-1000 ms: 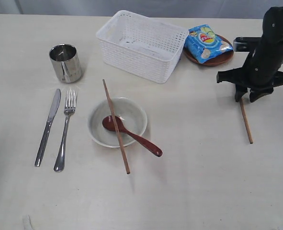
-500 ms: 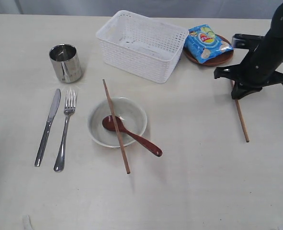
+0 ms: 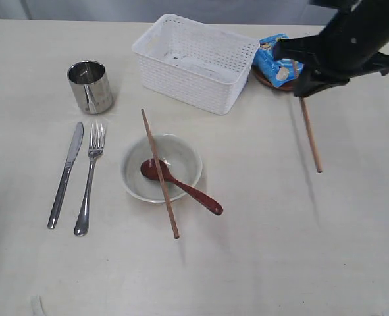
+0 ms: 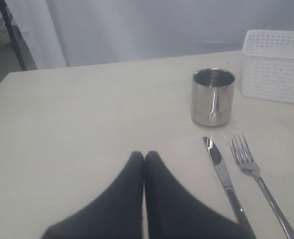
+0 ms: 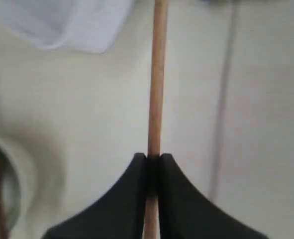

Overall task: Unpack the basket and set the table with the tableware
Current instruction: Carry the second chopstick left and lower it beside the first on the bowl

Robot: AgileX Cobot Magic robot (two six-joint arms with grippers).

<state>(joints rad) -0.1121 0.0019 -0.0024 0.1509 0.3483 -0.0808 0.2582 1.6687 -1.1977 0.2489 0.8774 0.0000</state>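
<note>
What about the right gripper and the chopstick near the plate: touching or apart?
Touching. The right wrist view shows the chopstick clamped in the right gripper, with no gap at either fingertip.

right hand (image 3: 304, 91) grips chopstick (image 3: 311, 135) (off the table)

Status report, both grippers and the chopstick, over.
Right gripper shut on chopstick, held above table. Left gripper shut, empty. Second chopstick across bowl. Chip bag partly hidden by right gripper.

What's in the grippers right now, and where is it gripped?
The right gripper is shut on a wooden chopstick, pinched near one end, the rest sticking out free. The left gripper is shut on nothing.
</note>
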